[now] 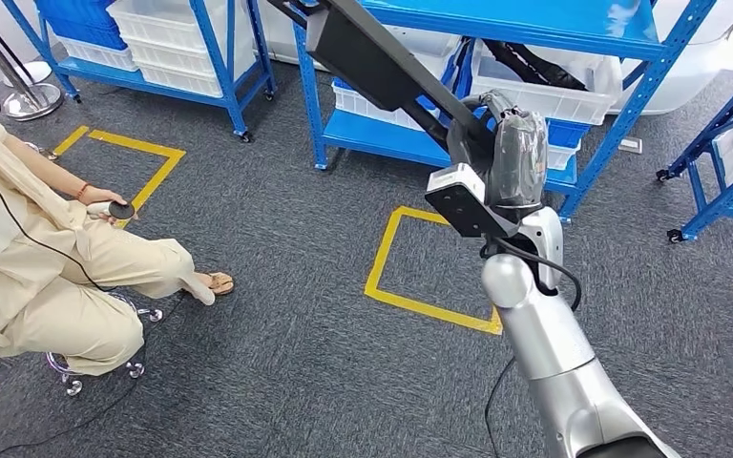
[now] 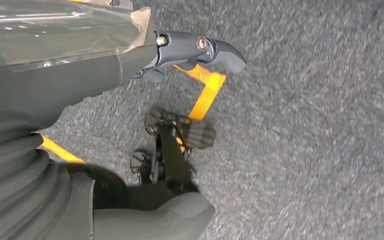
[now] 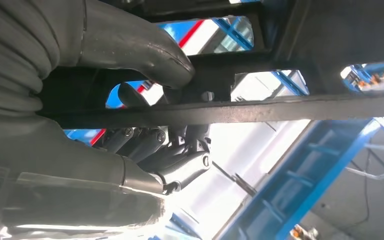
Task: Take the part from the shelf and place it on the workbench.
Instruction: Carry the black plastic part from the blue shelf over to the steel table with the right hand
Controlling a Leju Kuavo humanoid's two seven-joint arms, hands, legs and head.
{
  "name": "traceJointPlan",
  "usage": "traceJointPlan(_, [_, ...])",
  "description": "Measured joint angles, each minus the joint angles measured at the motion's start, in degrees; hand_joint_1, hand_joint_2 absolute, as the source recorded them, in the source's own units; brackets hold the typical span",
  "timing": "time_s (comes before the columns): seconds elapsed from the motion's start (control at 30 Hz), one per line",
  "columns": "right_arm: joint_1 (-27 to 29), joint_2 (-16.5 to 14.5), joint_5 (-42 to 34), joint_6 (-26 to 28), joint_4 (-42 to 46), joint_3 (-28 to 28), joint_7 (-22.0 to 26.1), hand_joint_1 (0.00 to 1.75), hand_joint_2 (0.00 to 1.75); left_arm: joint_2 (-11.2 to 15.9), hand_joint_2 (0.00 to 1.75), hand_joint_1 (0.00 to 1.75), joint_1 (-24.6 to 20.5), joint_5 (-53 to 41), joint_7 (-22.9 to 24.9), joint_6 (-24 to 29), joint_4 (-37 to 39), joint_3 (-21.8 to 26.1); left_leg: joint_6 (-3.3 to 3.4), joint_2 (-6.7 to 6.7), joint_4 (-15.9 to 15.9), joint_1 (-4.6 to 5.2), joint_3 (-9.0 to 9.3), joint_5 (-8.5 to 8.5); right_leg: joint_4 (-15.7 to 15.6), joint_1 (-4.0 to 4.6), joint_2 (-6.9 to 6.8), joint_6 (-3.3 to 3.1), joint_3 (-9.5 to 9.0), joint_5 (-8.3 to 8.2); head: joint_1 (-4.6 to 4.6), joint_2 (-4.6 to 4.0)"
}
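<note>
1. Grey carpet with yellow tape squares (image 1: 420, 272) is lying below me, and I am taking the near blue shelf (image 1: 496, 38) as my landmark. White bins (image 1: 534, 81) are sitting on its lower levels; a second blue rack (image 1: 167, 48) is standing well to that shelf's left.
2. A seated person (image 1: 48, 277) in pale clothing is waiting on a stool, far left of the shelf and well apart from my arms.
3. Step in hand, as I judge it: carrying. I am holding the part (image 1: 372, 57), a long black frame of flat bars, lifted in front of the shelf and running up toward its top level.
4. My right hand (image 1: 511, 153) is gripping it: in the right wrist view my thumb (image 3: 145, 47) is pressing one side of a black bar (image 3: 240, 111) while my fingers (image 3: 180, 160) are curling round the other side, closed tight on it.
5. My left hand (image 2: 190, 50) is hanging over the carpet, away from the shelf, holding nothing; how far its fingers are spread I cannot tell.
6. No workbench is appearing yet. The next move probably calls for turning away from the shelf to find it, keeping the long part from swinging into the uprights or toward the person.
</note>
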State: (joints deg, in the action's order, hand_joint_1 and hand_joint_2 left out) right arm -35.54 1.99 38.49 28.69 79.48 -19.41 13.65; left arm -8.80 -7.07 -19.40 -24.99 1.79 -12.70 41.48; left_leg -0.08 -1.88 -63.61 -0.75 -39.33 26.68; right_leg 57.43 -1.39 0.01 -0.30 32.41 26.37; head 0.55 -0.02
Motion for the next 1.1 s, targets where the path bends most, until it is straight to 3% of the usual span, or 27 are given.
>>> traceJointPlan(0.07, [0.63, 0.11, 0.37, 0.09, 0.58, 0.16, -0.37, 1.75, 1.75, -0.15, 1.75, 0.00, -0.29, -0.51, 0.17, -0.09, 0.00, -0.18, -0.73, 1.30, -7.49, -0.38, -3.38, 3.52, 0.02, 0.08, -0.92, -0.27, 0.03, 0.01, 0.14, 0.00])
traceJointPlan(0.1, [1.02, 0.16, 0.63, 0.09, 0.79, 0.27, -0.58, 1.75, 1.75, -0.22, 1.75, 0.00, -0.37, -0.88, 0.28, -0.14, 0.00, -0.35, -0.99, 1.51, -9.82, -0.57, -4.43, 4.20, 0.03, 0.09, -1.41, -0.27, 0.05, 0.02, 0.13, 0.00])
traceJointPlan(0.13, [1.43, 0.24, 0.98, 0.10, 1.03, 0.37, -0.81, 1.75, 1.75, -0.27, 1.75, 0.00, -0.43, -1.28, 0.44, -0.20, 0.00, -0.61, -1.15, 1.68, -10.05, -0.73, -4.44, 3.85, 0.05, 0.07, -1.89, -0.26, 0.06, 0.03, 0.15, 0.00])
traceJointPlan(0.17, [1.82, 0.34, 1.34, 0.11, 1.35, 0.46, -1.04, 1.75, 1.75, -0.29, 1.75, 0.00, -0.50, -1.71, 0.67, -0.28, 0.00, -0.93, -1.21, 1.95, -8.00, -0.85, -3.26, 2.57, 0.05, 0.06, -2.33, -0.23, 0.05, 0.05, 0.15, 0.01])
traceJointPlan(0.23, [2.40, 0.57, 1.92, 0.14, 2.16, 0.60, -1.41, 1.75, 1.75, -0.33, 1.75, 0.00, -0.78, -2.56, 1.22, -0.44, 0.00, -1.57, -1.01, 3.76, -0.16, -0.79, 1.15, -0.54, 0.09, 0.21, -3.09, -0.02, 0.01, 0.17, 0.20, 0.00])
traceJointPlan(0.3, [2.87, 0.91, 2.25, 0.21, 3.08, 0.78, -1.55, 1.75, 1.75, -0.42, 1.75, 0.00, -1.15, -3.28, 1.78, -0.56, 0.00, -2.23, -0.37, 5.04, 4.92, -0.39, 3.85, -1.85, 0.08, 0.68, -3.87, 0.53, 0.00, 0.34, 0.03, -0.01])
traceJointPlan(0.37, [3.50, 1.25, 2.47, 0.32, 3.88, 0.95, -1.69, 1.75, 1.75, -0.53, 1.75, 0.00, -1.33, -3.67, 2.15, -0.81, 0.00, -2.82, 0.50, 4.30, 5.66, 0.03, 3.93, -1.97, -0.15, 0.95, -4.84, 1.31, -0.18, 0.35, -0.20, -0.01])
traceJointPlan(0.43, [4.15, 1.55, 2.60, 0.40, 4.54, 1.12, -1.95, 1.75, 1.75, -0.78, 1.75, 0.00, -1.35, -4.08, 2.60, -1.00, 0.00, -3.12, 1.55, 3.31, 6.36, 0.02, 4.21, -2.54, 0.70, 0.92, -4.41, 1.84, 0.17, 1.10, -0.32, -0.01])
traceJointPlan(0.5, [4.66, 1.83, 2.95, 0.46, 4.95, 1.49, -2.31, 1.75, 1.75, -1.01, 1.75, 0.00, -1.47, -4.77, 3.45, -0.95, 0.00, -3.64, 2.41, 2.31, 6.99, -0.11, 4.51, -3.07, 6.05, 0.77, -2.19, 1.44, 2.60, 3.87, -0.52, -0.01])
traceJointPlan(0.57, [5.35, 1.94, 3.51, 0.49, 5.04, 1.87, -2.67, 1.75, 1.75, -1.15, 1.75, 0.00, -1.61, -5.34, 4.24, -1.04, 0.00, -4.21, 2.68, 1.12, 7.06, -0.03, 4.43, -3.18, 14.03, 0.65, -0.64, 0.98, 6.36, 6.98, -0.65, -0.01])
traceJointPlan(0.6, [5.82, 1.96, 3.78, 0.49, 5.05, 2.00, -2.82, 1.75, 1.75, -1.22, 1.75, 0.00, -1.63, -5.59, 4.47, -1.13, 0.00, -4.39, 2.68, 0.47, 7.04, -0.03, 4.42, -3.19, 16.49, 0.65, -0.38, 1.12, 7.63, 7.63, -0.65, -0.01])
traceJointPlan(0.63, [6.29, 1.95, 4.03, 0.48, 5.12, 2.12, -2.97, 1.75, 1.75, -1.31, 1.75, 0.00, -1.63, -5.77, 4.63, -1.20, 0.00, -4.58, 2.67, -0.17, 7.01, -0.02, 4.42, -3.20, 16.93, 0.64, -0.26, 1.46, 7.93, 7.43, -0.66, -0.01])
traceJointPlan(0.67, [6.71, 1.95, 4.34, 0.47, 5.27, 2.23, -3.11, 1.75, 1.75, -1.39, 1.75, 0.00, -1.63, -5.93, 4.76, -1.25, 0.00, -4.79, 2.64, -0.83, 6.96, -0.02, 4.43, -3.21, 15.17, 0.61, -0.15, 1.93, 7.12, 6.41, -0.67, -0.01])
traceJointPlan(0.73, [7.20, 1.94, 5.01, 0.45, 5.83, 2.41, -3.29, 1.75, 1.75, -1.56, 1.75, 0.00, -1.64, -6.05, 4.96, -1.47, 0.00, -5.25, 2.46, -2.05, 6.66, 0.02, 4.35, -3.20, 7.18, 0.31, 0.82, 2.80, 3.31, 3.21, -0.70, -0.01])
traceJointPlan(0.77, [7.36, 1.91, 5.30, 0.43, 6.23, 2.47, -3.38, 1.75, 1.75, -1.63, 1.75, 0.00, -1.67, -6.07, 5.03, -1.61, 0.00, -5.40, 2.23, -2.60, 6.39, 0.13, 4.22, -3.10, 3.58, 0.20, 1.36, 2.89, 1.51, 1.88, -0.68, -0.01])
traceJointPlan(0.83, [7.74, 1.76, 5.65, 0.24, 7.12, 2.59, -3.70, 1.75, 1.75, -1.70, 1.75, 0.00, -1.68, -6.20, 5.14, -1.84, 0.00, -5.58, 1.58, -3.35, 6.01, 0.24, 3.84, -2.98, 0.38, 0.24, 1.94, 2.40, -0.02, 0.78, -0.58, -0.01])
traceJointPlan(0.9, [8.02, 1.57, 6.07, -0.07, 7.94, 2.89, -4.24, 1.75, 1.75, -1.70, 1.75, 0.00, -1.61, -6.41, 5.32, -1.95, 0.00, -5.67, 0.92, -3.76, 5.92, 0.05, 3.50, -3.03, 0.34, 0.26, 1.11, 1.49, -0.05, 0.48, -0.54, 0.00])
traceJointPlan(0.97, [8.06, 1.46, 6.44, -0.30, 8.49, 3.24, -4.64, 1.75, 1.75, -1.68, 1.75, 0.00, -1.57, -6.50, 5.45, -2.18, 0.00, -5.72, 0.44, -2.76, 4.91, 0.00, 2.89, -2.31, 0.08, -0.09, 0.36, 0.68, -0.16, 0.14, -0.41, 0.00])
traceJointPlan(1.0, [8.07, 1.44, 6.49, -0.44, 8.75, 3.38, -4.74, 1.75, 1.75, -1.67, 1.75, 0.00, -1.62, -6.50, 5.46, -2.32, 0.00, -5.72, 0.22, -1.61, 3.10, -0.01, 2.07, -1.11, -0.02, -0.26, 0.02, 0.35, -0.21, 0.06, -0.19, 0.00])
traceJointPlan(1.1, [8.11, 1.43, 6.37, -1.08, 9.27, 3.73, -4.96, 1.75, 1.75, -1.69, 1.75, 0.00, -1.78, -6.55, 5.55, -2.56, 0.00, -5.74, -0.50, 1.02, -6.43, -0.24, -2.43, 3.69, 0.00, -0.04, -1.02, -0.08, -0.22, 0.12, 0.30, -0.01])
